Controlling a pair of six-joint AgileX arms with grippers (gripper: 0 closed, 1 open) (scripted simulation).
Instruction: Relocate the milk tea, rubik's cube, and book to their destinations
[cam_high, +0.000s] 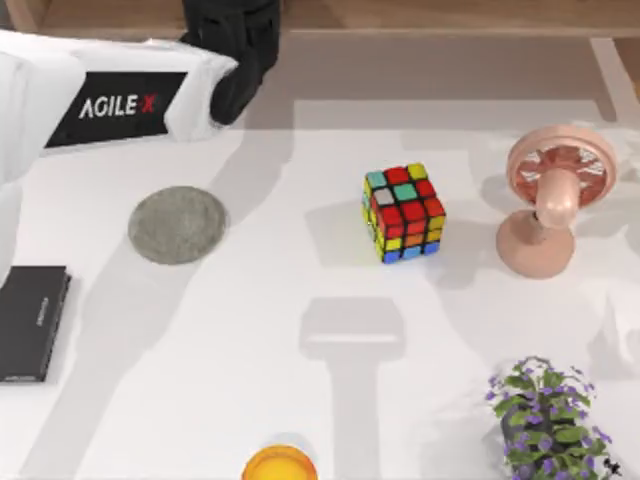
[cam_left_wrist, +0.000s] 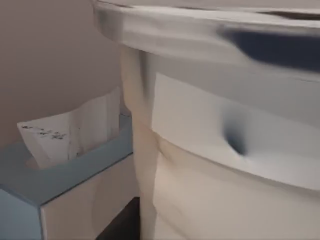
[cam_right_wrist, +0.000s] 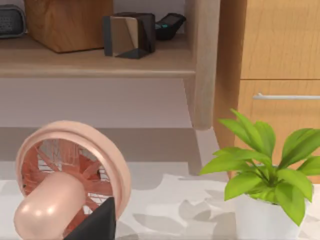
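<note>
The rubik's cube (cam_high: 404, 212) sits free near the middle of your white tabletop (cam_high: 300, 400), nothing touching it. To its right stands a pink desk fan (cam_high: 550, 200), near but apart; a potted purple-flowered plant (cam_high: 548, 420) is at the front right corner. Left of the cube, well apart, lies a flat grey round pad (cam_high: 178, 224), and a black slab (cam_high: 30, 322) lies at the left edge. A short orange-yellow round thing (cam_high: 279, 464) pokes in at the front edge. Your left arm (cam_high: 110, 95) reaches in from the top left with its black wrist end over the back edge of the tabletop; its end effector state I cannot tell. Behind the tabletop runs a wooden strip. The left wrist view gives you a blue tissue box (cam_left_wrist: 60, 185) with a white tissue sticking up, close beside a large pale rounded body (cam_left_wrist: 225, 150), against a plain beige wall. The right wrist view shows the fan (cam_right_wrist: 70, 180) from behind at an angle, a green leafy plant in a white pot (cam_right_wrist: 260, 175) near it, and behind them a wooden shelf (cam_right_wrist: 95, 62) with a wooden box and small dark items, beside a wooden cabinet (cam_right_wrist: 280, 50) with a metal handle. A dark tip (cam_right_wrist: 97, 225) shows at that view's lower edge in front of the fan; whether the right end effector is wide or narrow I cannot tell.
</note>
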